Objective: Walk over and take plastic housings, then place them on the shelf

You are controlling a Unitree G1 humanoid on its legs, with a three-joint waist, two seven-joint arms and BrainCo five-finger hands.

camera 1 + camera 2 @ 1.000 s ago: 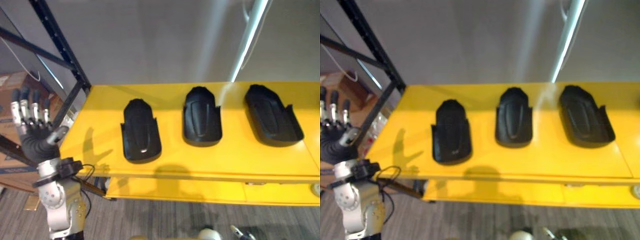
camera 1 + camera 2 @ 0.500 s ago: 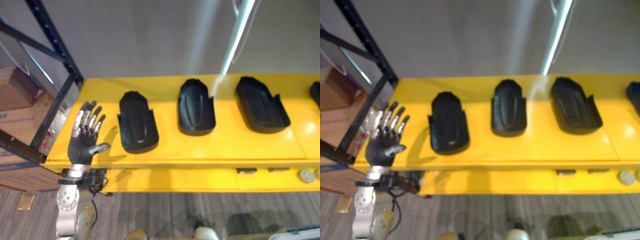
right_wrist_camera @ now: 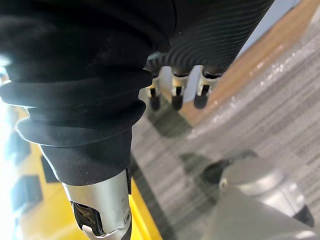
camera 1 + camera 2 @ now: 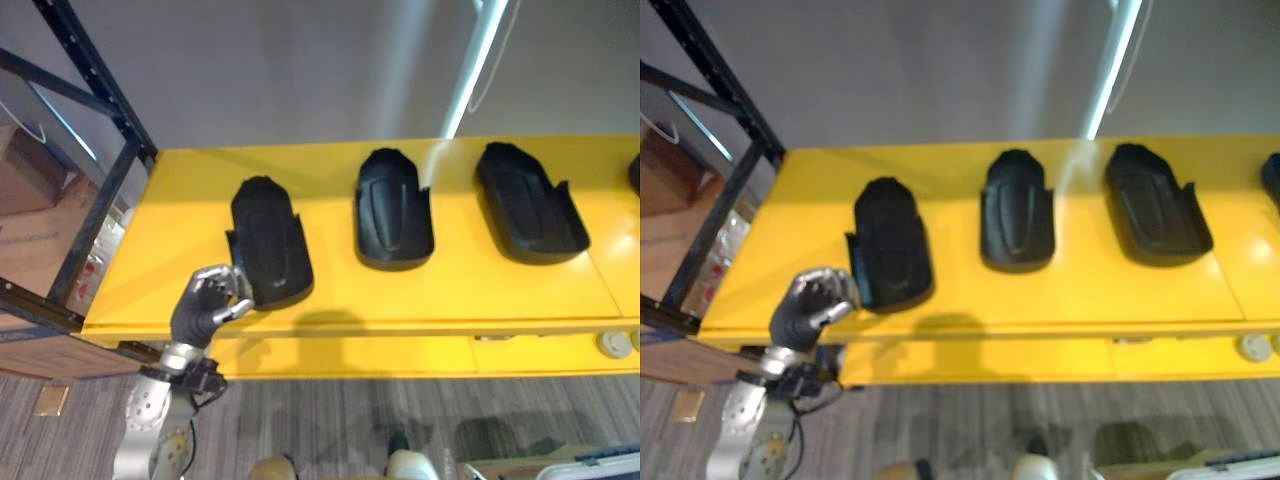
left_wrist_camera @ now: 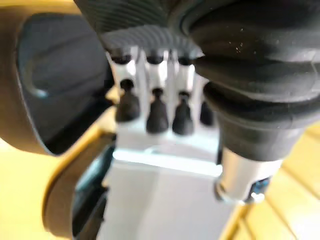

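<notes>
- Curling my left hand [image 4: 205,300] at the front edge of the yellow shelf [image 4: 180,200], just beside the near-left corner of the left housing [image 4: 268,245]; I cannot tell whether I touch it.
- The middle housing [image 4: 394,210] and right housing [image 4: 528,203] lie along the shelf's middle, apart from each other, with bare yellow between.
- Open shelf runs from the left housing to the left edge, where a black rack post [image 4: 99,80] rises at the back-left corner.
- My left wrist view shows my fingertips [image 5: 157,112] folded toward the palm, nothing between, with the housing's rim close beside.
- My right wrist view shows my right hand [image 3: 175,92] over grey carpet [image 3: 260,120]; I cannot tell how it is set.
</notes>
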